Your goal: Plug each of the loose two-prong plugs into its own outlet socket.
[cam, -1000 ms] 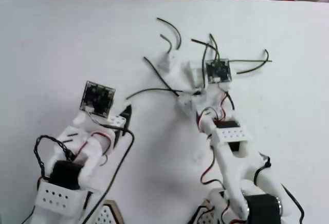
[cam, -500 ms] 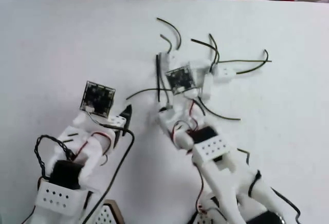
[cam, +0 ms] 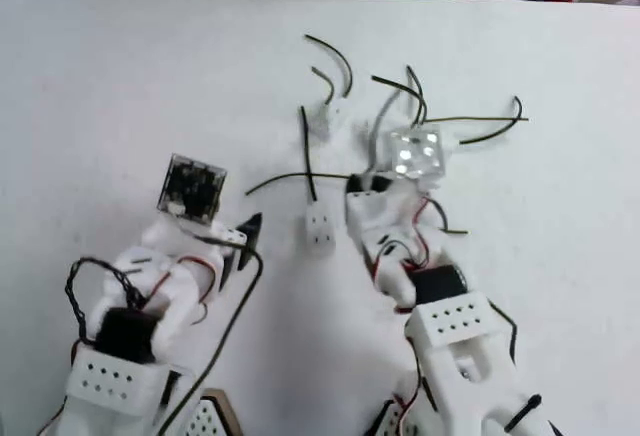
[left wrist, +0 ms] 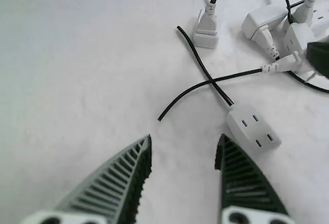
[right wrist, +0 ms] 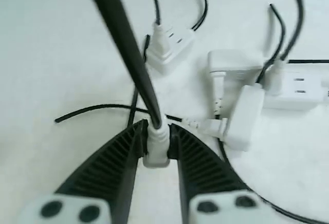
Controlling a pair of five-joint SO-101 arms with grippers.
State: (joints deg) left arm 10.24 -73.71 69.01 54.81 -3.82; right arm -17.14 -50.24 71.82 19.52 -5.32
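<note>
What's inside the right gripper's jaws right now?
A small white plastic plug on a black cord sits pinched between the right gripper's black ribbed fingers. The fingers cover its sides, and its prongs cannot be made out.

My white printed arms carry red and black wires; near each square camera board, my fingers are black, ribbed wedges.

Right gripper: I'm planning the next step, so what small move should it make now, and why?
Probably carry the plug over to the outlet block lying between the arms and line it up above it. The right gripper is shut on the plug's white body, and the block's slots look empty.
</note>
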